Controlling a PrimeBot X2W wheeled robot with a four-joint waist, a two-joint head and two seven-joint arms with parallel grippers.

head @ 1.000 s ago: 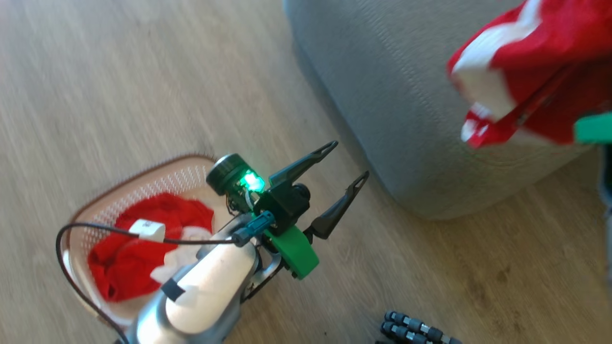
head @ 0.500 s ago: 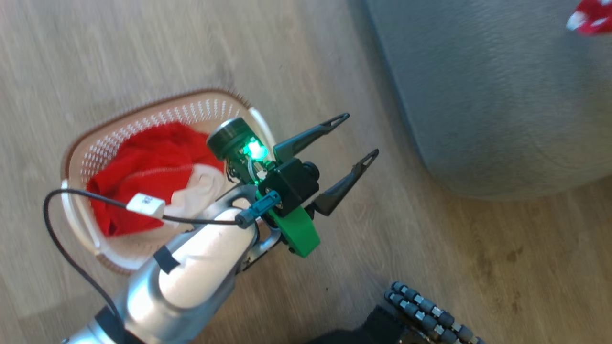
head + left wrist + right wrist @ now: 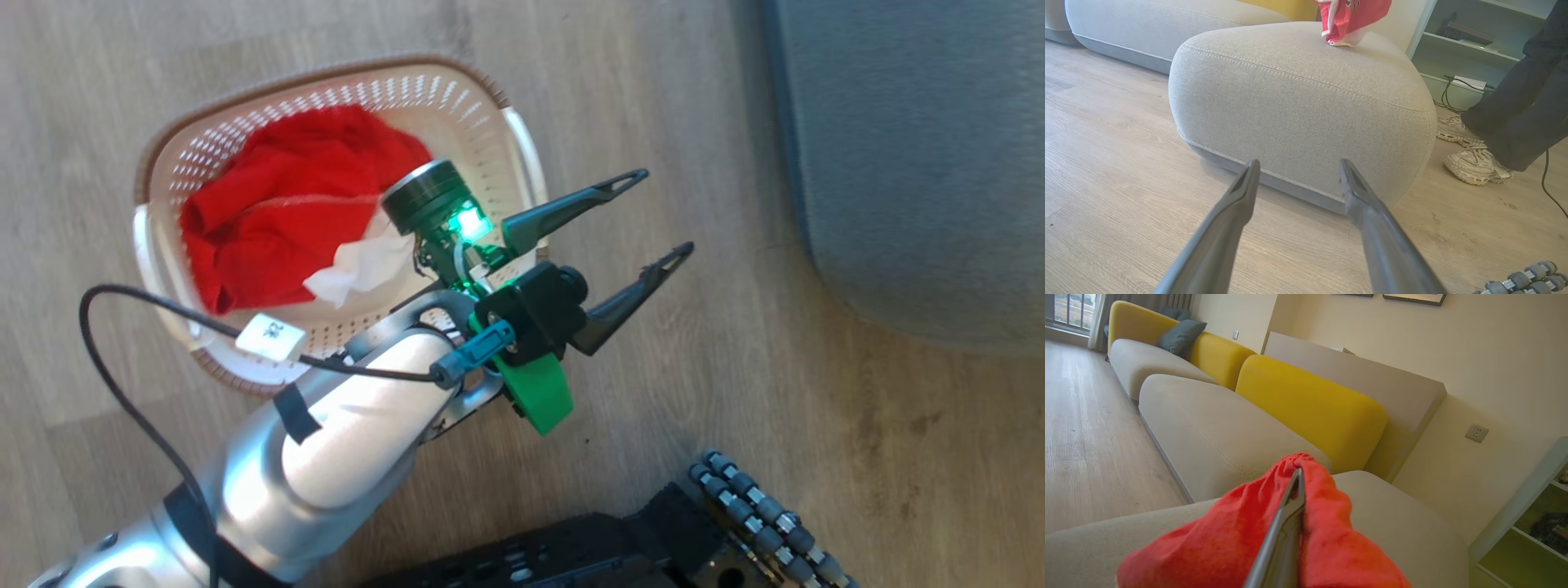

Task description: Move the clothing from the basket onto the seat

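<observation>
Head view, far left: basket (image 3: 326, 77) sits on the wood floor (image 3: 775, 392), with red clothing (image 3: 286, 204) and its white patch heaped inside.

Middle: left gripper (image 3: 664, 210) is over the floor just right of the basket. Its jaws are spread wide with nothing between them, and its fingers point toward the seat (image 3: 922, 163) at far right.

Left wrist view: a red garment (image 3: 1355, 16) hangs over the seat's far top; contact is unclear. A person's shoes (image 3: 1474, 163) are on the floor to the right.

Right wrist view: right gripper (image 3: 1299, 473) is pinched closed on the red garment, above the seat cushion.
</observation>
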